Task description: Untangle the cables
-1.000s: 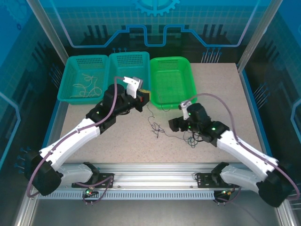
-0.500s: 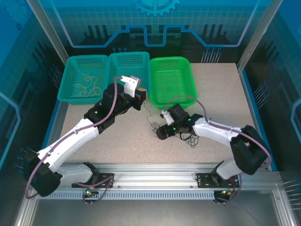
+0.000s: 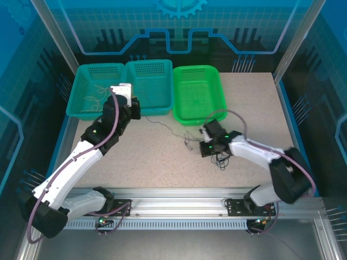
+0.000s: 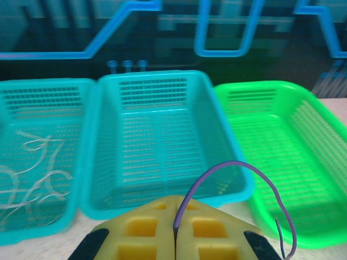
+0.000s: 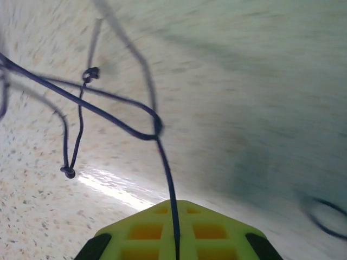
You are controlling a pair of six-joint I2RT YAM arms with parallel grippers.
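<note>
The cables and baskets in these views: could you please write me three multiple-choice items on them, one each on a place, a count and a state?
1. Which basket holds the cream-white wires?
A. the left teal basket
B. the middle teal basket
C. the green basket

2. How many baskets are there?
A. two
B. three
C. four

3. How is the left gripper?
A. wide open
B. shut on a purple wire
C. shut on nothing

Answers:
1 A: the pale curly strands lie on the floor of the left teal basket.
2 B: two teal baskets and one green basket stand side by side.
3 B: the yellow fingers meet, with the wire pinched in the seam.
</note>
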